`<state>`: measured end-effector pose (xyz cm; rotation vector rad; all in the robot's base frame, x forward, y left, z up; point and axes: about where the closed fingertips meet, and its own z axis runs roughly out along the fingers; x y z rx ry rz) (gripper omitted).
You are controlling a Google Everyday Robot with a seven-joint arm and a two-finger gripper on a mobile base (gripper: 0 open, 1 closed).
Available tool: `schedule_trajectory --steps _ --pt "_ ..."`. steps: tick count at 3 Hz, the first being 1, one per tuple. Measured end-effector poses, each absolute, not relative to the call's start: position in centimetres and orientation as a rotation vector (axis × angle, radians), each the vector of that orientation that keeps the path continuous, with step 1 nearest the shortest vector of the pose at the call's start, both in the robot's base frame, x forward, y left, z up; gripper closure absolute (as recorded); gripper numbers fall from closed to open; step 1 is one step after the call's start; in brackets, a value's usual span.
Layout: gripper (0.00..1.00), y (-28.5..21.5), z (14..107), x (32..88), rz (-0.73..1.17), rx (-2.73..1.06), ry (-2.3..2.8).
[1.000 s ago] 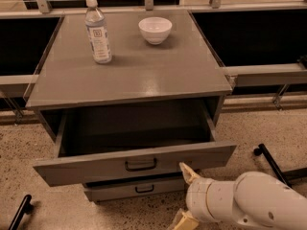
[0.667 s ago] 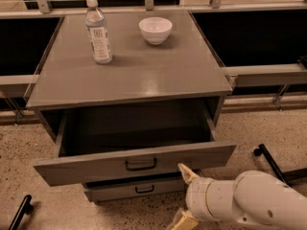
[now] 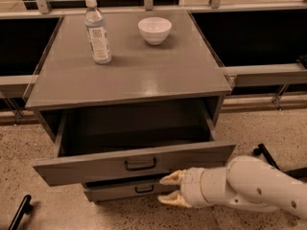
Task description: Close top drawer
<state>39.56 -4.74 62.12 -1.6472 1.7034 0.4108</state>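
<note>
The top drawer of the grey cabinet is pulled far out and looks empty inside. Its small black handle sits centred on the front. My gripper is low at the front, just below the drawer's front panel and right of the handle. Its two pale fingers are spread apart and hold nothing. They point left toward the lower drawer.
A narrower lower drawer with a black handle sticks out slightly under the top one. A water bottle and a white bowl stand on the cabinet top. Black base legs lie on the speckled floor left and right.
</note>
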Motion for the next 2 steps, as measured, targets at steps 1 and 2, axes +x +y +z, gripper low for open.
schedule_trajectory --steps 1,2 --pt "0.80 -4.1 61.5 40.9 0.414 -1.703 1.635" --pt "0.70 -2.9 60.9 42.8 0.371 -1.730 1.608"
